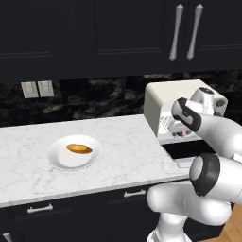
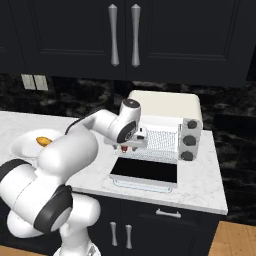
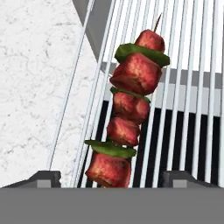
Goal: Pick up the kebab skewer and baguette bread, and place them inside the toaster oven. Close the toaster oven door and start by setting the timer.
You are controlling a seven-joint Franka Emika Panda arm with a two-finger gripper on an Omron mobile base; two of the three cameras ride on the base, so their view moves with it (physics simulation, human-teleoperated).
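The kebab skewer [image 3: 129,109], red meat chunks with green pieces, lies along the wire rack [image 3: 192,109] of the toaster oven [image 2: 165,102]. My gripper [image 3: 111,177] hovers over its near end, open, with each fingertip standing clear of the meat. From the right base view the gripper [image 2: 129,147] is at the oven's left front, above the toaster oven door [image 2: 145,171], which is folded down flat. The baguette bread [image 1: 79,149], golden orange-brown, rests on a white plate [image 1: 56,158] far to the left on the counter.
Three dark knobs [image 2: 189,140] run down the oven's right side. The white marble counter [image 1: 123,151] stretches between plate and oven. Dark cabinets with silver handles [image 2: 114,35] hang above. The counter's front edge runs just below the open door.
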